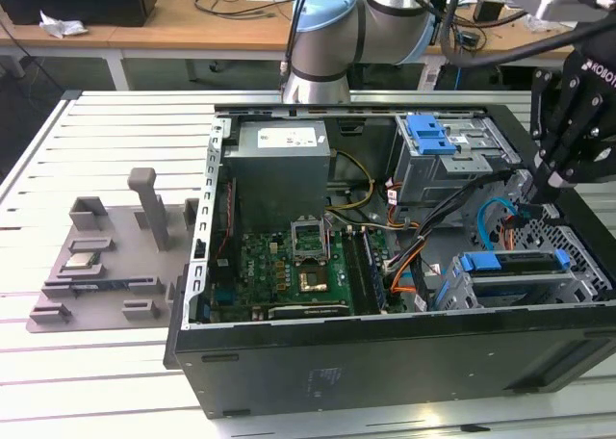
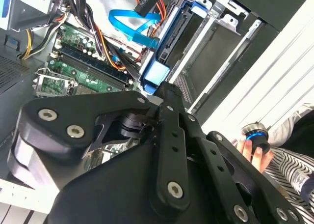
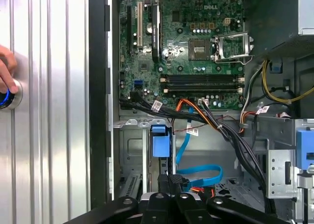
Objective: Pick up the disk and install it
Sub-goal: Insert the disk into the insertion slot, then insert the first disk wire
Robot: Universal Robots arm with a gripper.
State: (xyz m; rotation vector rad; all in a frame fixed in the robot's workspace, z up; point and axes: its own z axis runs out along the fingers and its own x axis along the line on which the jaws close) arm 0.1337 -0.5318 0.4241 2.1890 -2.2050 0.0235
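The black robot gripper (image 1: pixel 542 184) hangs over the far corner of the open black computer case (image 1: pixel 385 372). Its jaws are pinched together with nothing between them. Just below and ahead of it, the silver hard disk in its blue plastic carrier (image 1: pixel 515 262) already stands edge-on in the grey metal drive cage (image 1: pixel 500 290), and the first wrist view shows its blue tab (image 3: pixel 159 140) protruding. To my eye the pick-up is finished and the disk looks slotted in. I cannot tell whether it is pushed fully home. Farther off lies the green motherboard (image 1: pixel 289 266).
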